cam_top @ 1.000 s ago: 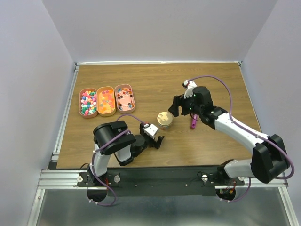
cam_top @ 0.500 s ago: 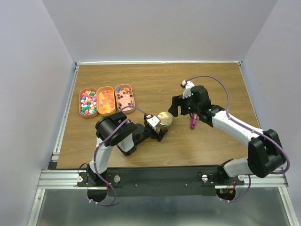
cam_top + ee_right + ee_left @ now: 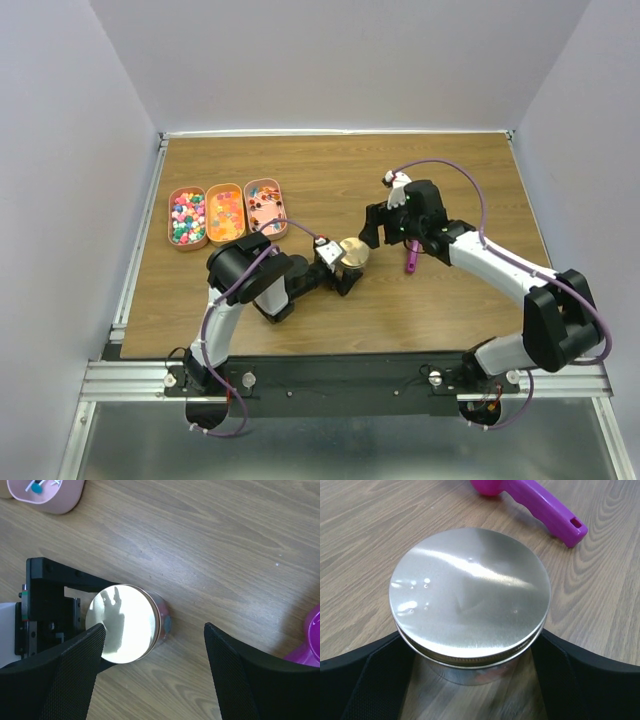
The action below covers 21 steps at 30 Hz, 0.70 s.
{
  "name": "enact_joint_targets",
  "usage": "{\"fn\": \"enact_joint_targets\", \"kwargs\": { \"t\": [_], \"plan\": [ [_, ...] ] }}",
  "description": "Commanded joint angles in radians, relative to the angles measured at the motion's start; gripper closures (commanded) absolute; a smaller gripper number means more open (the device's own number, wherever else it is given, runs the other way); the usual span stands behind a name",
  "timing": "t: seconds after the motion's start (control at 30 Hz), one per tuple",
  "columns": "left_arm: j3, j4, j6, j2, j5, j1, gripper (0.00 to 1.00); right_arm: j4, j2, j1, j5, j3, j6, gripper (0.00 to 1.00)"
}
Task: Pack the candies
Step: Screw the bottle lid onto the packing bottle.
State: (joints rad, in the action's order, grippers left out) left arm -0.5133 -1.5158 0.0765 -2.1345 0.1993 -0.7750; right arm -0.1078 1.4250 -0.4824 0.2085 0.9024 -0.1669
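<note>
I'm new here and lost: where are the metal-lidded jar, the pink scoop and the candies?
metal-lidded jar (image 3: 470, 592), left wrist view, middle of its lid.
magenta scoop (image 3: 547, 511), left wrist view, on its handle.
candies (image 3: 187, 217), top view, on the leftmost multicoloured heap.

The round silver metal lid (image 3: 470, 590) is gleaming, brushed smooth and mirroring the light (faint scratches and tiny dimples are showing), above a clear glossy jar wall (image 3: 465, 672). The magenta plastic scoop (image 3: 540, 505) is shining, smooth and glossy. The brown wood-grain table (image 3: 365, 535) is looking matt. The right gripper (image 3: 154, 630) is showing 2 black pads (image 3: 65, 680) with a fine matt mesh texture.
</note>
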Motion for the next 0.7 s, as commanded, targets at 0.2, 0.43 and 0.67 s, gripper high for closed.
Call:
{"fn": "enact_joint_targets", "kwargs": {
  "t": [0.2, 0.43, 0.67],
  "plan": [
    [0.012, -0.569, 0.059, -0.085, 0.091, 0.013, 0.17, -0.052, 0.075, 0.018, 0.1, 0.039, 0.01, 0.37],
    [0.015, -0.569, 0.06, -0.09, 0.098, 0.014, 0.21, -0.061, 0.103, 0.027, 0.15, 0.043, 0.006, 0.5],
    [0.012, -0.569, 0.06, -0.091, 0.1, 0.016, 0.22, -0.063, 0.138, 0.036, 0.203, 0.044, 0.0, 0.65]
  ]
}}
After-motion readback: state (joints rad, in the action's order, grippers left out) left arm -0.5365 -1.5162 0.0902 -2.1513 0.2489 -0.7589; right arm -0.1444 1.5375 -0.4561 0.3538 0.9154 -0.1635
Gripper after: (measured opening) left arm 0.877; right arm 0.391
